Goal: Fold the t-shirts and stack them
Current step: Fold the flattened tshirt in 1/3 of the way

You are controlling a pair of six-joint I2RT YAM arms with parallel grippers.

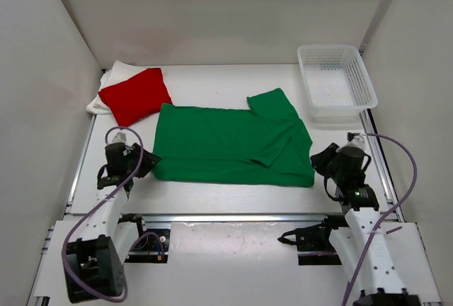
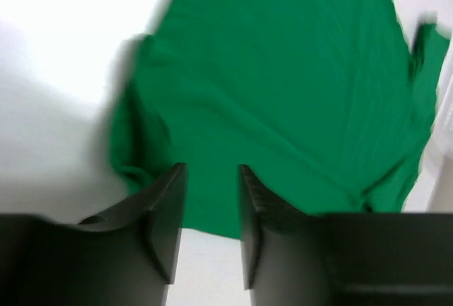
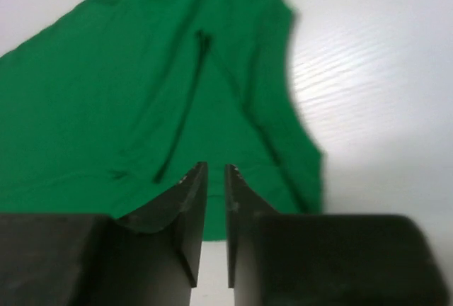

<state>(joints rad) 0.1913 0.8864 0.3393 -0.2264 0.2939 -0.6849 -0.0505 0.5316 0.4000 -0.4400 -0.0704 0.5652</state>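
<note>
Left fingers (image 2: 166, 214), right fingers (image 3: 187, 214) apart, empty, at opposite ends of green t-shirt (image 1: 226, 146)

Text, labels, brands: none you can read in any of the three views.
Numbers, signs: none you can read either.
</note>
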